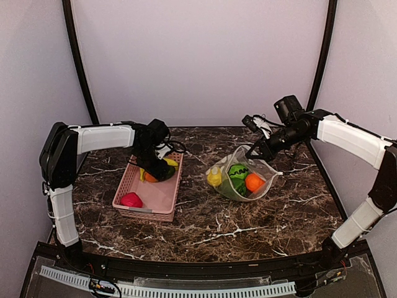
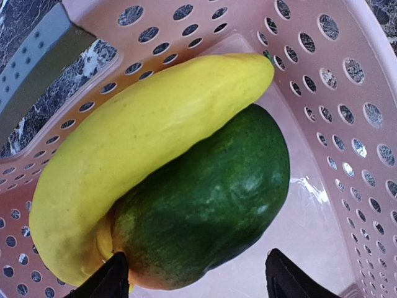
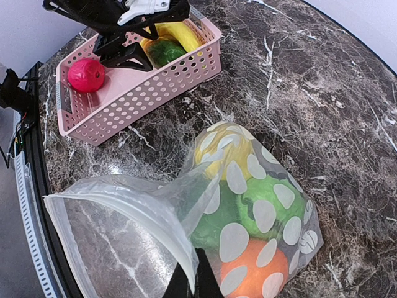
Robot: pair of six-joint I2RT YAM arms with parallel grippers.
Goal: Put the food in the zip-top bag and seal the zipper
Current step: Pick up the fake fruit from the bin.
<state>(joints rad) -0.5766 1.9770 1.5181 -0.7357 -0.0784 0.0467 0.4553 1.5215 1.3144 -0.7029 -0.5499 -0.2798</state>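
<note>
Black fingertips (image 2: 115, 279) of the left tool (image 2: 201, 282) frame the bottom of its wrist view. Jaws are spread wide, nothing gripped. Between and just beyond them is a dark green piece (image 2: 211, 211), with the yellow banana (image 2: 142, 143) lying against it, both inside the pink basket (image 2: 347, 124). Magenta-red piece (image 3: 85, 74) sits alone at the basket end nearer the arm bases. Basket stands on the left of the dark marbled surface (image 1: 205, 230).

Right tool (image 3: 192, 282) is pinched fully closed on the rim of the zip-top bag (image 3: 236, 239), holding that edge up so the mouth stands open. Zipper (image 3: 105, 197) is unsealed and runs along the open mouth. Bag body rests on the surface right of the basket. It holds a yellow lemon-like piece (image 3: 217, 139), green pieces (image 3: 267, 202) and an orange (image 3: 248, 276).
</note>
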